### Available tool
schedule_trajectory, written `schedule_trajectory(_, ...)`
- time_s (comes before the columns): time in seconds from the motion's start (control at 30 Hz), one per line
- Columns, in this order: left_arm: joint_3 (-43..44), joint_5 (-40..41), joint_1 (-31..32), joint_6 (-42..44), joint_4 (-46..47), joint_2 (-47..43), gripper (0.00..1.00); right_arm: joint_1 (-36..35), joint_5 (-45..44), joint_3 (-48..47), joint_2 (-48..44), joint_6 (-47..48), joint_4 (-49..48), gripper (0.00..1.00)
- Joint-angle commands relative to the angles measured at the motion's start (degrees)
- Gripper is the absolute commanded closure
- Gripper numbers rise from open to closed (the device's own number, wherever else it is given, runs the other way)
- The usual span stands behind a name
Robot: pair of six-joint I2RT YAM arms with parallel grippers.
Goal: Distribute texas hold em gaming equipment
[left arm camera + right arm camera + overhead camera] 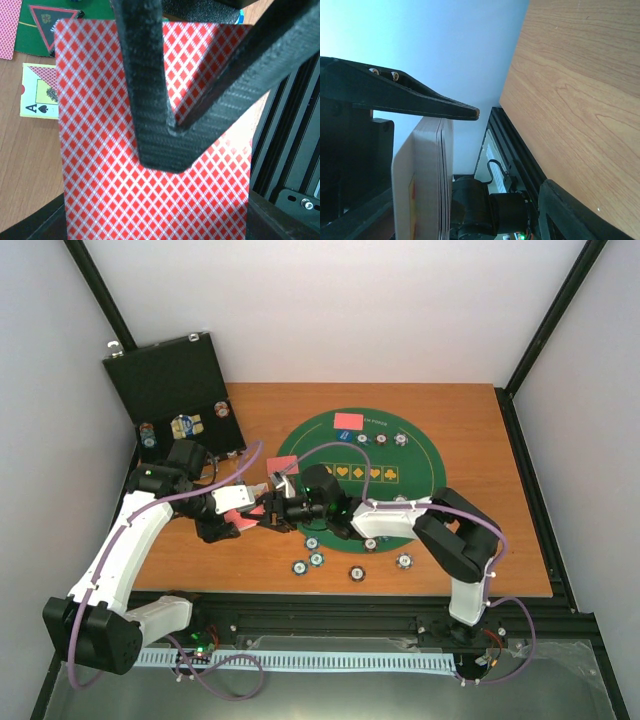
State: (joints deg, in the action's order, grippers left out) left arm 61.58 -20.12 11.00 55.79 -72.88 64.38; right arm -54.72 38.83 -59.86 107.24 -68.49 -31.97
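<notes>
Dealing step: left gripper (pixel 240 512) clenched on red-backed deck (pixel 150 200), side edges between its jaws. Right gripper (pixel 272 510) lies across the deck's back, jaws open, whether moving can't tell. Next likely needs one card pinched off.

A stack of cards (pixel 427 180) stands edge-on between the black jaws, the upper finger (pixel 395 97) touching its top, with the wood-grain table (pixel 580 100) behind.

Bright, even light overhead; both wrist views blur close up.
</notes>
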Motion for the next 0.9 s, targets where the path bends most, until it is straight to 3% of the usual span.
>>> schedule_trajectory(0.0, 2.1, -1.3, 0.2, 1.3, -0.4, -1.3, 0.69, 0.9, -1.3, 2.2, -1.6, 1.6, 3.7, 0.37)
schedule_trajectory(0.43, 1.1, -0.9, 0.2, 1.5, 0.4, -0.9, 0.70, 1.2, -2.1, 1.3, -6.6, 5.3, 12.0, 0.53)
schedule_trajectory(0.5, 0.9, -1.0, 0.3, 1.5, 0.5, -0.9, 0.69, 1.2, -2.4, 1.4, -7.3, 5.8, 13.3, 0.61)
schedule_trajectory(0.6, 0.9, -1.0, 0.3, 1.5, 0.6, -0.9, 0.69, 1.2, -2.5, 1.6, -8.1, 5.9, 13.9, 0.82)
schedule_trajectory(0.67, 0.8, -0.9, 0.2, 1.5, 0.5, -1.0, 0.69, 1.2, -2.5, 1.7, -8.5, 5.7, 13.9, 0.90)
schedule_trajectory(0.87, 0.7, -0.7, 0.3, 1.5, 0.7, -0.8, 0.69, 1.2, -2.4, 1.5, -10.6, 6.4, 15.3, 0.95)
